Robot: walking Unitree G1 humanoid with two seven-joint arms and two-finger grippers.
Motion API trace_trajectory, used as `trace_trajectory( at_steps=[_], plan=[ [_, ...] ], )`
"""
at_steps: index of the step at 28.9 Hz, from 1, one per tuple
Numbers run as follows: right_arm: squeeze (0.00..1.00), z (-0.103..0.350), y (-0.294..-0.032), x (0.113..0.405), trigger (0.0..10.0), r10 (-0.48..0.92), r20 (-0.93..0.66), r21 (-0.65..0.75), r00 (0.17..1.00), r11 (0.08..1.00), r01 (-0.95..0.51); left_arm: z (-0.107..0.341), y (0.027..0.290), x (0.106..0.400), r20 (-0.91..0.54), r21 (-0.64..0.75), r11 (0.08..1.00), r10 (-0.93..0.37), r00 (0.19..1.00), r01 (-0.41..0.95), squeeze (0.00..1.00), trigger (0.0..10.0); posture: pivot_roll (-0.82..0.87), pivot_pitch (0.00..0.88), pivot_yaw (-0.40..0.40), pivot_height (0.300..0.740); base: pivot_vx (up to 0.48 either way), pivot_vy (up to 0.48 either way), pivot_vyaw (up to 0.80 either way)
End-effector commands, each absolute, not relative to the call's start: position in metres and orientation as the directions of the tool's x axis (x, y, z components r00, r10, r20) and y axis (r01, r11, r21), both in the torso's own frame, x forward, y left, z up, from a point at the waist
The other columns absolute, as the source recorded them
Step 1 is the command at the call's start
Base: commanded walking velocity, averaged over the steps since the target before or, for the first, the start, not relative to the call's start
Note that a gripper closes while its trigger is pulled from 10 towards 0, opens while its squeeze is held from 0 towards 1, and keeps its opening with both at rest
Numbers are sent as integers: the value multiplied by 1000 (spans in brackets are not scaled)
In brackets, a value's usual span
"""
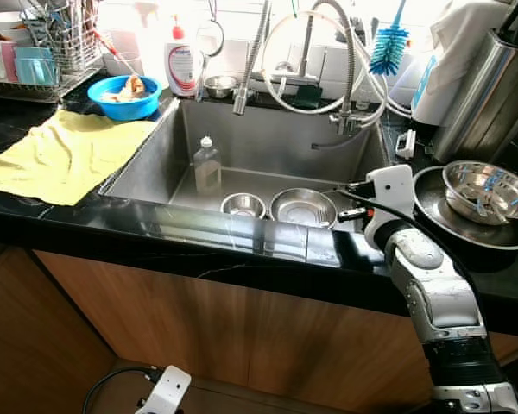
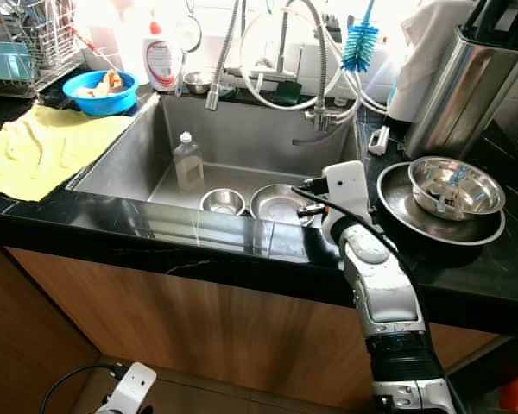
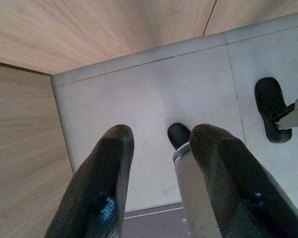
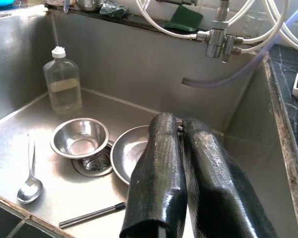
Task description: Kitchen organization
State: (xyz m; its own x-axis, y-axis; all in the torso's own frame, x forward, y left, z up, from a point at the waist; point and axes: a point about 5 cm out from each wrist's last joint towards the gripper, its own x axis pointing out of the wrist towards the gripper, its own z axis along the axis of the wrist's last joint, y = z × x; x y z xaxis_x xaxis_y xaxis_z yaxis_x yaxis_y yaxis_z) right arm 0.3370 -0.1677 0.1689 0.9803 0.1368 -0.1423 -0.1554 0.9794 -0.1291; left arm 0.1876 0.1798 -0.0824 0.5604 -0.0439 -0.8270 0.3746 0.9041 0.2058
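Where sink [image 1: 147,164] rim ends, right claw [image 4: 181,148] closed above bowls [image 4: 80,137]

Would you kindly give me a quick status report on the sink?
Right gripper shut, empty, over sink. Left gripper open, idle near floor. Two steel bowls, spoon, bottle in basin.

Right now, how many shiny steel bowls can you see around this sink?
4. A small bowl and a wider one sit in the sink, one rests in a pan on the right counter, and one stands behind the sink. Others may be hidden.
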Motion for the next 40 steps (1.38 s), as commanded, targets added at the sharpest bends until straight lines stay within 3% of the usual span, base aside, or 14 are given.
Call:
trace_trajectory(
  at_steps=[1, 11, 12, 14, 15, 16, 17, 19, 31, 37, 38, 39, 40],
  plan=[
    [0, 170, -169, 338, 10000, 127, -138, -128, 982, 981, -145, -84, 182, 185, -835, 209, 900, -39, 549, 382, 0, 10000, -131, 19, -49, 740, 0, 0, 0],
    [0, 168, -176, 339, 10000, 30, -138, -135, 990, 990, -49, -84, 182, 184, -837, 209, 898, -41, 546, 388, 0, 10000, -124, 9, -49, 740, 0, 0, 0],
    [459, 169, -177, 339, 10000, 29, -136, -135, 990, 990, -48, -84, 182, 184, -837, 209, 897, -41, 546, 388, 0, 10000, -124, 9, -49, 740, 0, 0, 0],
    [612, 169, -180, 339, 10000, 15, -132, -136, 991, 990, -34, -84, 182, 183, -837, 209, 897, -42, 545, 391, 0, 10000, -124, 4, -51, 740, 0, 0, 0],
    [612, 169, -181, 339, 10000, 11, -132, -137, 991, 990, -29, -84, 182, 183, -838, 209, 896, -42, 545, 391, 0, 10000, -124, 4, -51, 740, 0, 0, 0],
    [922, 169, -182, 339, 10000, 5, -131, -138, 991, 990, -23, -85, 182, 183, -838, 208, 897, -43, 544, 391, 0, 10000, -123, 1, -51, 740, 0, 0, 0],
    [992, 170, -182, 339, 10000, 2, -129, -139, 992, 990, -20, -85, 182, 182, -838, 208, 897, -43, 544, 391, 0, 10000, -123, 0, -51, 740, 0, 0, 0],
    [1000, 170, -183, 339, 10000, -2, -128, -139, 992, 990, -16, -85, 182, 182, -838, 207, 897, -43, 544, 391, 0, 10000, -123, 0, -51, 740, 0, 0, 0],
    [976, 181, -182, 338, 10000, -32, -55, -171, 998, 985, 22, -85, 182, 181, -840, 208, 896, -43, 541, 393, 0, 10000, -124, 0, -50, 740, 0, 0, 0],
    [973, 200, -191, 331, 10000, -134, 75, -186, 988, 972, 146, -85, 182, 182, -839, 209, 896, -42, 543, 392, 0, 10000, -127, 2, -50, 740, 0, 0, 0],
    [706, 204, -194, 328, 10000, -163, 107, -178, 981, 967, 181, -85, 182, 182, -839, 209, 896, -42, 543, 392, 0, 10000, -132, 7, -46, 740, 0, 0, 0],
    [706, 204, -194, 328, 10000, -163, 107, -178, 981, 967, 181, -85, 182, 182, -839, 209, 896, -42, 543, 392, 0, 10000, -132, 7, -46, 740, 0, 0, 0],
    [0, 209, -198, 324, 10000, -207, 147, -155, 967, 961, 229, -84, 182, 183, -838, 210, 895, -42, 544, 393, 0, 10000, -135, 11, -44, 740, 0, 0, 0]
  ],
)
